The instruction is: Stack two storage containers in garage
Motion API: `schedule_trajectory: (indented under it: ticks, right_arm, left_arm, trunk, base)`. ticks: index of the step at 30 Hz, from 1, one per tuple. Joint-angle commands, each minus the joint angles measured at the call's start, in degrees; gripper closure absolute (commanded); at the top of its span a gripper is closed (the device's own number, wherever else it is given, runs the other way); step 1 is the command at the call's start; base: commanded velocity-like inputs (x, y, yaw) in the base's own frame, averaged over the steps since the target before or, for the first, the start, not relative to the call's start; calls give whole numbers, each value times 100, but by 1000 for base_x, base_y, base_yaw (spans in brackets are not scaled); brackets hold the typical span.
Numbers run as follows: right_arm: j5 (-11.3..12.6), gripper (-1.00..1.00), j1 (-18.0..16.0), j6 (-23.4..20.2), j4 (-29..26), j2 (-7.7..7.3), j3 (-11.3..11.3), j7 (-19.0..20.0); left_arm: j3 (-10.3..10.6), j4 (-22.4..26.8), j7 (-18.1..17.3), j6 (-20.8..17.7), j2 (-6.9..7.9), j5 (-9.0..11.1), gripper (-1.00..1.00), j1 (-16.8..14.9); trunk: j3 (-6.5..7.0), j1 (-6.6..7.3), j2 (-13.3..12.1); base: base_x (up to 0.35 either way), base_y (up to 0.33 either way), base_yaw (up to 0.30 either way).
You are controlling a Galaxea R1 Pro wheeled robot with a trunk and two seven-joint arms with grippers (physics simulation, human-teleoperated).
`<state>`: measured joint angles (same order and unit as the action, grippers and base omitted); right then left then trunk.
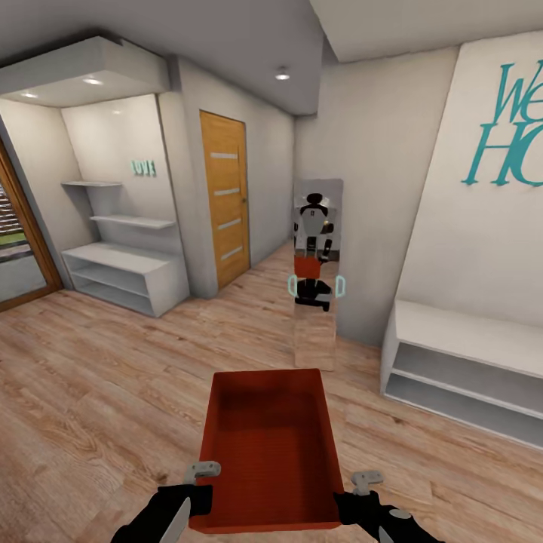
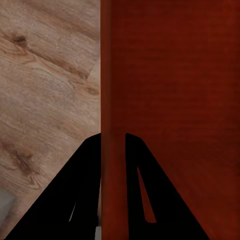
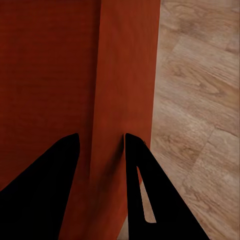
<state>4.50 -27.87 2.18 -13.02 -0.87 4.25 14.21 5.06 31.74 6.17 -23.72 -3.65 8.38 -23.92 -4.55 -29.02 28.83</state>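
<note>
The left gripper and right gripper are each clamping a side wall of one red-orange storage container, carrying it between them over wood-plank flooring, so the garage placing and stacking likely remain undone.

We see a light wood-plank floor across the lower frame. At the left stands a white shelf unit, and beside it an orange wooden door. A tall mirror leans at the centre. At the right, teal letters mark the white wall above a low white shelf. Ceiling spotlights shine at the top.
</note>
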Motion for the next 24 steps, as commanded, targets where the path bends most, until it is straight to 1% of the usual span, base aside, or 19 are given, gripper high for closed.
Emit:
schedule_trajectory:
  ticks: [1, 18, 24]
  right_arm:
    - [60, 100, 1, 25, 10, 105, 41, 82]
    - [64, 100, 1, 26, 10, 105, 41, 82]
    - [64, 100, 3, 24, 10, 105, 41, 82]
  left_arm:
    - [-73, 26, 141, 148, 1, -90, 100, -7]
    - [-73, 26, 140, 148, 5, -90, 100, -7]
    - [-73, 26, 139, 147, 5, -90, 100, -7]
  trunk:
    - [-12, -6, 10]
    - [-12, -6, 10]
    - [-6, -6, 10]
  base:
    - [328, 0, 0]
    - [328, 0, 3]
    - [328, 0, 205]
